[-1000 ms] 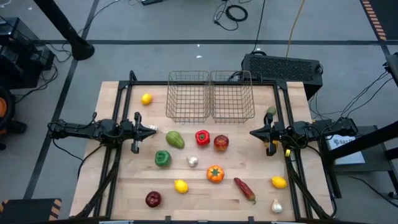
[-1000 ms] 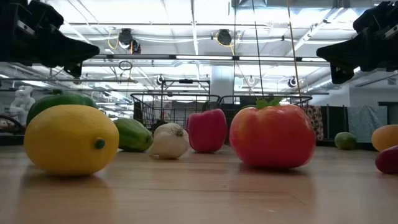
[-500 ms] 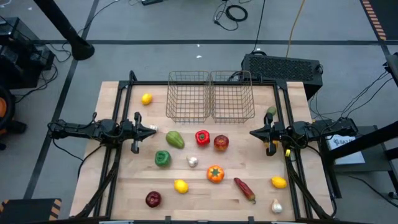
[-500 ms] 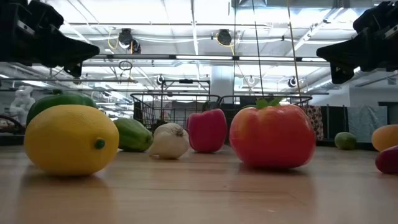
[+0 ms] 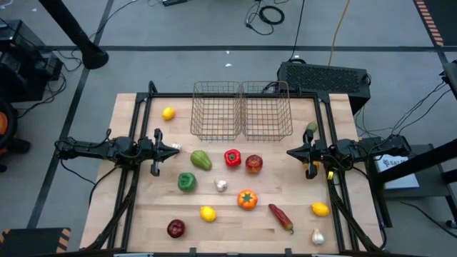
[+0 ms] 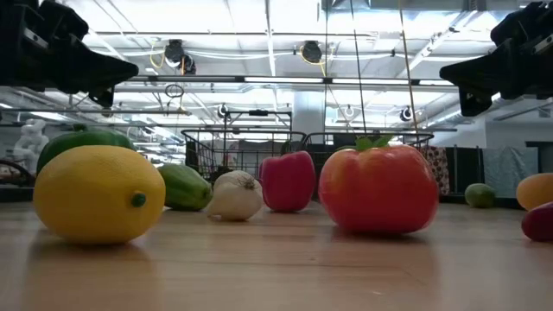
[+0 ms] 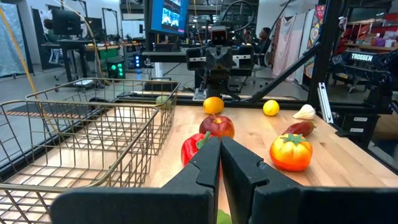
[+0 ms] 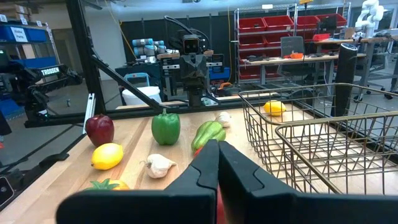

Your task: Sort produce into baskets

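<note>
**A:** Where are the baskets?

**B:** In the high view, upper middle of the frame: the left basket [image 5: 216, 111] and the right basket [image 5: 267, 110] stand side by side, touching, at the far edge of the wooden table [image 5: 143, 214]. Both look empty of produce.

**A:** And the grippers?

**B:** The left gripper [image 5: 176, 148] sits at the middle left of the frame, the right gripper [image 5: 290, 152] at the middle right, facing each other across the table. In each wrist view the two dark fingers are pressed together with nothing between them.

**A:** So the produce is all on the table?

**B:** Yes. One lemon [image 5: 168, 113] lies alone in the upper left, beside the left basket. Below the baskets, centre frame, a light green oval fruit [image 5: 201, 160], a red pepper [image 5: 232, 157] and a red apple [image 5: 254, 163] form a row. Lower down come a dark green pepper [image 5: 186, 181], a garlic bulb [image 5: 221, 185] and an orange tomato-like fruit [image 5: 247, 199] (green stalk on top). Along the bottom: a dark red apple [image 5: 176, 228], a second lemon [image 5: 208, 213], a red chilli [image 5: 280, 217], a third lemon [image 5: 320, 208] and a second garlic bulb [image 5: 318, 236].

**A:** Anything by the right gripper?

**B:** A small green fruit [image 5: 311, 128], just above it.
</note>
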